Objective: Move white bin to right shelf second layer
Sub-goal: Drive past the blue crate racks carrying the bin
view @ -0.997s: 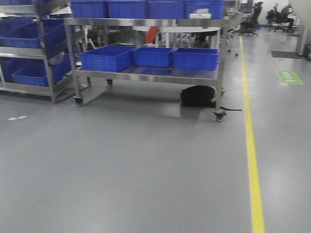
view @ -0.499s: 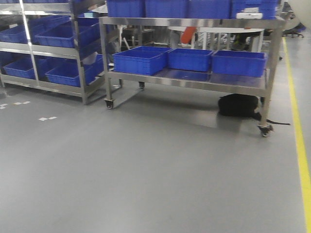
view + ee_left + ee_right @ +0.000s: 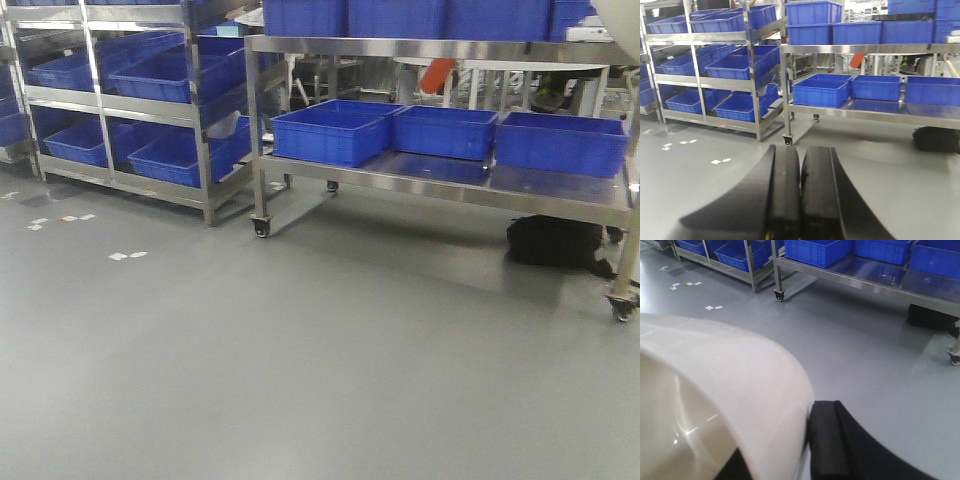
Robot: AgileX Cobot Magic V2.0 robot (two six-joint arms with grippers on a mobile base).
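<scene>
The white bin (image 3: 715,390) fills the left half of the right wrist view, smooth cream plastic with its rounded rim curving over the grey floor. My right gripper (image 3: 785,440) is shut on the bin's wall. One black finger (image 3: 827,440) presses the outside and the other shows dark inside the tub. My left gripper (image 3: 800,150) is shut, pads together and nothing between them, held above the floor. The right shelf second layer is in view.
A wheeled steel table (image 3: 450,178) ahead carries blue crates (image 3: 330,130) on its lower and top levels. A black bag (image 3: 555,240) lies under it. A steel rack (image 3: 205,150) at left holds more blue crates. White marks (image 3: 128,256) dot the grey floor.
The front view has swung left: the steel table slid rightward in frame, the left rack came further into view, and the yellow floor line dropped out.
</scene>
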